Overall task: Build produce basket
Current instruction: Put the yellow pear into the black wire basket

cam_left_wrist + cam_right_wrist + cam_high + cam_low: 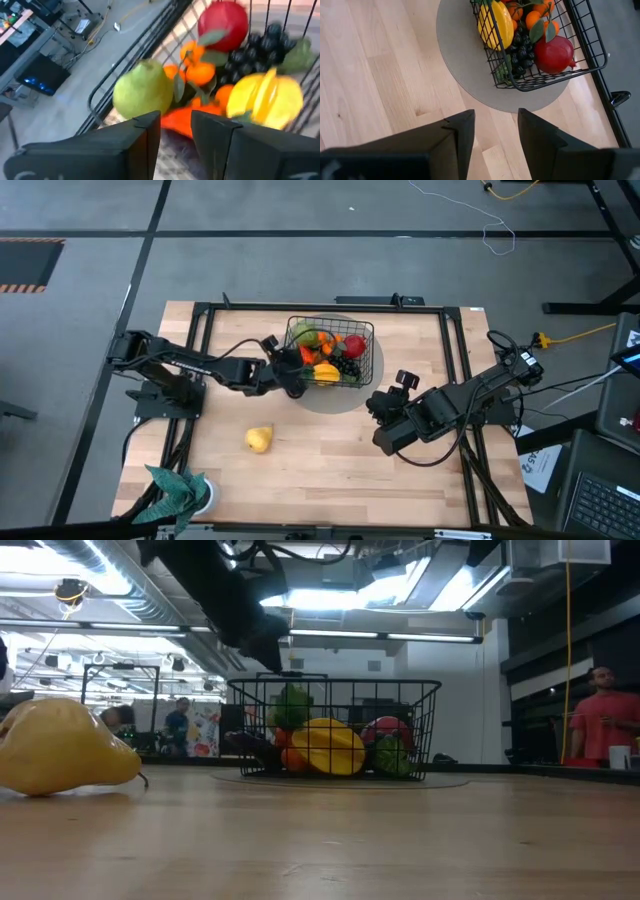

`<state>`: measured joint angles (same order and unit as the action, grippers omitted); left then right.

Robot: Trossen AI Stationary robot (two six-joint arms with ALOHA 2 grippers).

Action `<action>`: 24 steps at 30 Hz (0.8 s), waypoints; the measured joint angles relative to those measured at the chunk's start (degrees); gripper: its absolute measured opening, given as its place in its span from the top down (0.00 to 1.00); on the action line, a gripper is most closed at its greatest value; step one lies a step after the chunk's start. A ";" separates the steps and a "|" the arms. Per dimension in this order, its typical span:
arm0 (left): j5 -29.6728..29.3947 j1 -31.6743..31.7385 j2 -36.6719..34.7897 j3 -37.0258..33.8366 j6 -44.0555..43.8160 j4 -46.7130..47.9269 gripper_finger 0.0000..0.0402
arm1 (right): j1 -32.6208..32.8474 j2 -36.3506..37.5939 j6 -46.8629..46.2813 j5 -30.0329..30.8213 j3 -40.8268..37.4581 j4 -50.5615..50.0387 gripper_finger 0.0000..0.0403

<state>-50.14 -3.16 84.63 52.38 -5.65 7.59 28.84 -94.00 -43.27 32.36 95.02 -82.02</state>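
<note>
The black wire basket (365,330) stands on a round grey mat (330,402) at the table's far middle. It holds a green pear (142,92), small oranges (197,70), a red round fruit (222,20), dark grapes (255,50), a yellow fruit (265,97) and an orange carrot (180,120). A yellow pear (259,439) lies on its side on the bare table, nearer than the basket. My left gripper (293,380) is open over the basket's left near corner, and the carrot shows below its gap (176,125). My right gripper (378,405) is open and empty, right of the mat.
A teal leafy plant (180,490) stands at the table's near left corner. The black frame rails (320,307) run around the table top. People stand in the room beyond the table (600,720). Bare wood lies between the yellow pear and my right gripper.
</note>
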 joint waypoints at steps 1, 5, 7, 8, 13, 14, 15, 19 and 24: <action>-0.34 -0.40 -0.81 -0.02 -0.25 1.34 0.76 | 0.00 0.00 0.00 -0.02 0.00 -0.02 0.66; -0.40 -3.26 -4.25 -0.03 -4.32 2.89 0.76 | 0.00 0.00 0.00 -0.02 0.00 -0.02 0.66; -0.11 -5.52 -6.45 0.03 -6.38 2.39 0.76 | 0.00 0.00 0.00 -0.02 0.00 -0.02 0.66; 0.55 -6.82 -7.58 0.07 -7.41 2.51 0.76 | 0.00 0.00 0.00 -0.01 0.00 -0.02 0.66; 14.64 -12.58 -12.86 0.09 -14.98 6.87 0.76 | 0.00 0.00 0.00 -0.04 0.00 -0.02 0.66; 20.71 -13.27 -13.82 0.07 -17.47 9.01 0.76 | 0.00 0.00 0.00 -0.04 0.00 0.00 0.66; 26.87 -13.92 -14.53 0.07 -20.18 10.77 0.76 | 0.00 0.00 0.00 -0.04 0.00 -0.01 0.66; 40.47 -17.69 -14.48 -0.09 -28.18 18.50 0.76 | 0.00 0.00 -0.04 -0.04 0.00 0.07 0.66; 38.50 -21.41 -11.51 -0.05 -28.79 25.71 0.76 | 0.00 0.00 -0.29 -0.07 0.00 0.26 0.66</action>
<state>-11.64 -24.58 73.12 52.33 -34.44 33.29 28.84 -94.00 -43.56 32.29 95.02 -81.76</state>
